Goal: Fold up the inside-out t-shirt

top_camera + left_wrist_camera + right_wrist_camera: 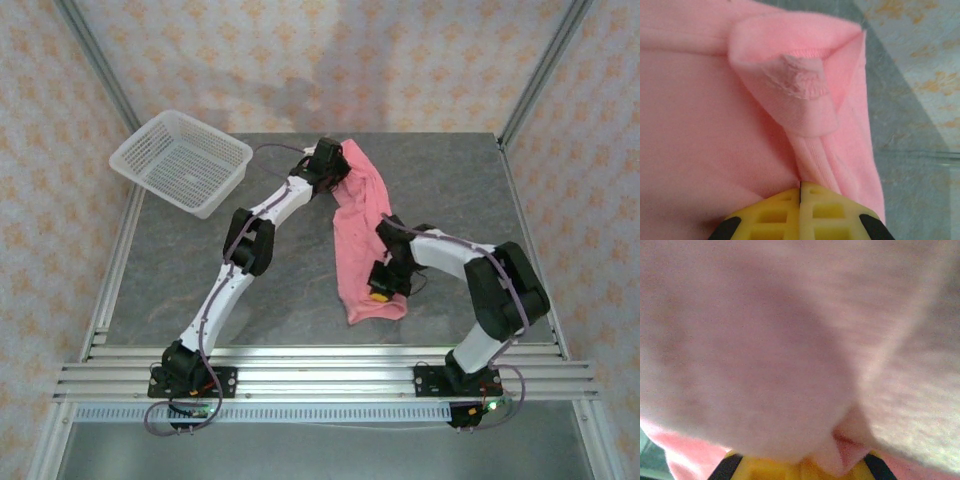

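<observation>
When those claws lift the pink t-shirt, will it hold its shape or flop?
Probably flop: the t-shirt lies in a rumpled strip of soft folds, so it should sag between the left claw and right claw. It seems thin and light, gathering into a narrow ridge where the left claw pinches it.

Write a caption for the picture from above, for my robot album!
Left arm and right arm each pinch the pink t-shirt, stretched long on the grey table near a white basket.
</observation>
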Robot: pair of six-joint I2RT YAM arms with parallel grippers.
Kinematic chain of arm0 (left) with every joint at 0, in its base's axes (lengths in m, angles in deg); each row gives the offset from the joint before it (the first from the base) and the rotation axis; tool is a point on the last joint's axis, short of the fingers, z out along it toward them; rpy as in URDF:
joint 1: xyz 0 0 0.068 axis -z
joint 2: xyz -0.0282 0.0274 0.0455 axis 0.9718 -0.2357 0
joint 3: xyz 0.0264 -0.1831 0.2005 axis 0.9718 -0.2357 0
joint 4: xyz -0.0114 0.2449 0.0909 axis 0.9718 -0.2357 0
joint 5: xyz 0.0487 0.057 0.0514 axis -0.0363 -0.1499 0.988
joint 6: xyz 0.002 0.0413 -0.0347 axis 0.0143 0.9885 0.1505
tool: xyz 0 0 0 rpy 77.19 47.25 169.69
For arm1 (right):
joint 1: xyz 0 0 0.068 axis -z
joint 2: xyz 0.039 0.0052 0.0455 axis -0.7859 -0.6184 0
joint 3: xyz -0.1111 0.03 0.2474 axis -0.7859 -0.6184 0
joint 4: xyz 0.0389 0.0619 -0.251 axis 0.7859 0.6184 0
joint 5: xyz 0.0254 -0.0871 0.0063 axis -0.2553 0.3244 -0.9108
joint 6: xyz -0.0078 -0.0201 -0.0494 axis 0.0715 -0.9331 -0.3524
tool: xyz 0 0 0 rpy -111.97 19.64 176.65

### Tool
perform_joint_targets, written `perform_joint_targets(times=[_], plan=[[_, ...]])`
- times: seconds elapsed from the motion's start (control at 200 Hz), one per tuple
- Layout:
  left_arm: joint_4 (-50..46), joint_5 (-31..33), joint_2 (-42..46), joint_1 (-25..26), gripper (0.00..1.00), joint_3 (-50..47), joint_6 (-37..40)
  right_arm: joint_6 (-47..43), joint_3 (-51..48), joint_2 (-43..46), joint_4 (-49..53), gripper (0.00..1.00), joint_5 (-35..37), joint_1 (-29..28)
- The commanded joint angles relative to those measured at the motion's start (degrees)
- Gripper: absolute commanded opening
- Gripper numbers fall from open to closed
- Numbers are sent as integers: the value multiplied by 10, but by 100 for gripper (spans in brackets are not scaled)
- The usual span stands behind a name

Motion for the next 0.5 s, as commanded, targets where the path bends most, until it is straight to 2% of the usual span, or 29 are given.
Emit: perform_joint_targets(times=[0.0, 0.12, 0.31, 0.425, 0.495], plan=[[14, 26, -66, -29, 0, 29, -5, 22, -25, -46, -48, 0, 14, -51], [70, 15, -76, -52, 4, 37, -3, 43, -28, -49, -54, 0, 26, -79], [71, -15, -33, -73, 19, 56, 77, 40, 2, -38, -17, 0, 53, -80], [36, -55, 44, -76, 31, 37, 121, 31, 67, -11, 37, 0, 60, -80], [38, -66, 132, -72, 41, -38, 144, 37, 90, 29, 59, 7, 86, -77]])
